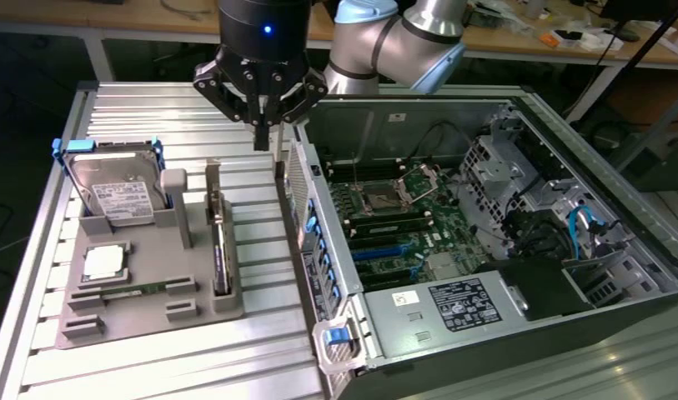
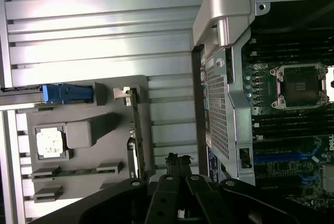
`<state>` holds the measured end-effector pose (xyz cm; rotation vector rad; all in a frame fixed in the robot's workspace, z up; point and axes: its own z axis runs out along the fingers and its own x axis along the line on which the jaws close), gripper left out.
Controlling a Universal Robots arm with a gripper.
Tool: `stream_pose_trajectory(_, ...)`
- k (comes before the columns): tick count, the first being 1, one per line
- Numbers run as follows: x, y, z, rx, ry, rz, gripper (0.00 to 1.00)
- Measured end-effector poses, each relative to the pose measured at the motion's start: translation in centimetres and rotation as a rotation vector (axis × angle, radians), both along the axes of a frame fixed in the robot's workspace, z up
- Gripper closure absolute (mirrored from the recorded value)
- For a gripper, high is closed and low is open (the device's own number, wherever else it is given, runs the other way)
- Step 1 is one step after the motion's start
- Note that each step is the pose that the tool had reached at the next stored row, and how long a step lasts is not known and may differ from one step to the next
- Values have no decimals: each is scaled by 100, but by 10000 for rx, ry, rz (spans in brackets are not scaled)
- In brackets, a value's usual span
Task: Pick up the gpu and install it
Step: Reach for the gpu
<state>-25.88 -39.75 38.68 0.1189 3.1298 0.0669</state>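
With the pincer (image 1: 261, 140) closed on nothing, the gpu (image 1: 219, 250) looks stiff, light, fragile: best gripped along its upper edge

Exterior camera: set high and off the arm, looking obliquely down from middle distance over the slatted table (image 1: 149, 367). The grey parts tray (image 1: 138, 310) sits lower left of frame, the open computer case (image 1: 517, 354) fills the right, and the gripper (image 1: 261, 137) is at upper centre. Wrist camera: looks down along the gripper (image 2: 177, 164), nearer the work. Shared ground: table (image 2: 99, 31), tray (image 2: 78, 190), the case's perforated wall (image 2: 219, 109) and the CPU socket (image 1: 381, 198) (image 2: 302, 85).
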Motion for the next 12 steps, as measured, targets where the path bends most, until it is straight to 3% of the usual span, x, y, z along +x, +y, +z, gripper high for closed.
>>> stream_pose_trajectory(4,0,0,0,1,0,0,89)
stream_pose_trajectory(8,0,0,0,0,0,0,65)
stream_pose_trajectory(9,0,0,0,0,0,0,65)
stream_pose_trajectory(11,0,0,0,0,0,0,53)
stream_pose_trajectory(12,0,0,0,0,0,0,53)
